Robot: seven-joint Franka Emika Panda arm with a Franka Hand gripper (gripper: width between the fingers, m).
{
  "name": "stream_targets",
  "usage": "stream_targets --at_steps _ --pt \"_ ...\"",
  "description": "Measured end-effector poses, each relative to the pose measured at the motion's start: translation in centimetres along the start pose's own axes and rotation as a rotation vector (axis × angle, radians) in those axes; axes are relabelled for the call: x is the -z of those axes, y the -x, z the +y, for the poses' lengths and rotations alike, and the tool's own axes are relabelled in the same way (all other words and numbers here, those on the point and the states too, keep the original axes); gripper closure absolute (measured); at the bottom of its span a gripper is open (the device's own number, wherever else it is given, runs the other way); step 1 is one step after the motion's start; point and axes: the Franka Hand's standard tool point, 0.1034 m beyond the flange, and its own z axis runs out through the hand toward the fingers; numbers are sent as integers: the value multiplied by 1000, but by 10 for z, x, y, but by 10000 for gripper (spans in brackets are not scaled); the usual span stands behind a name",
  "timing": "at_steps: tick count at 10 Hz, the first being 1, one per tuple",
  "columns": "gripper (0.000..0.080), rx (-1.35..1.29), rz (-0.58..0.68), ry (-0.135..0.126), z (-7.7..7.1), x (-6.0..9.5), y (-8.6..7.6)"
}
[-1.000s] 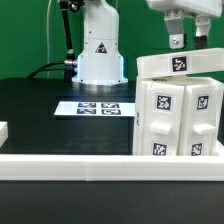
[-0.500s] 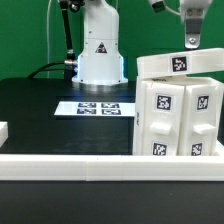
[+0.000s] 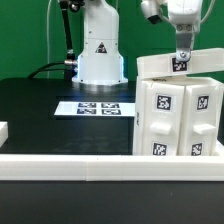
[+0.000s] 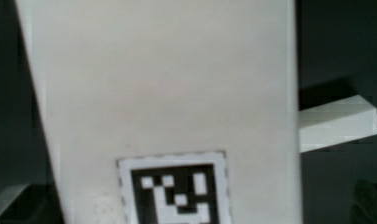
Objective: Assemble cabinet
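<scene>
The black surface point(image 3: 40, 110) carries the cabinet point(image 3: 180, 115), which stands at the exterior view's right, just behind the long white rail point(image 3: 100, 165) and right of the marker board point(image 3: 97, 108). The jaws point(image 3: 183, 52) hang directly above the cabinet's top edge; they are spread wide.

The arm's white base point(image 3: 100, 50) stands upright at the far side of the surface, toward the exterior view's left. The wrist point(image 3: 172, 10) enters from the top edge at the exterior view's right, pointing straight down. Below it hangs the gripper point(image 3: 183, 55), its fingers point(image 3: 183, 45) vertical; only one dark narrow shape shows, though they are spread wide. The wrist view shows the fingertips at its bottom corners.
</scene>
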Motion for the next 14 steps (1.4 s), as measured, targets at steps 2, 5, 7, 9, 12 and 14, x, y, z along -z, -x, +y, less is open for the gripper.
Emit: stream_targets --at_steps 2,5,7,9,12,14 --pt "2 -14 0 1 1 1 0" --pt "242 -17 2 4 4 3 -1" --pt "239 -62 2 4 4 3 -1" --pt "239 -142 3 4 4 3 -1" --pt "239 -464 4 3 4 3 -1" --pt "239 -615 4 3 4 2 0"
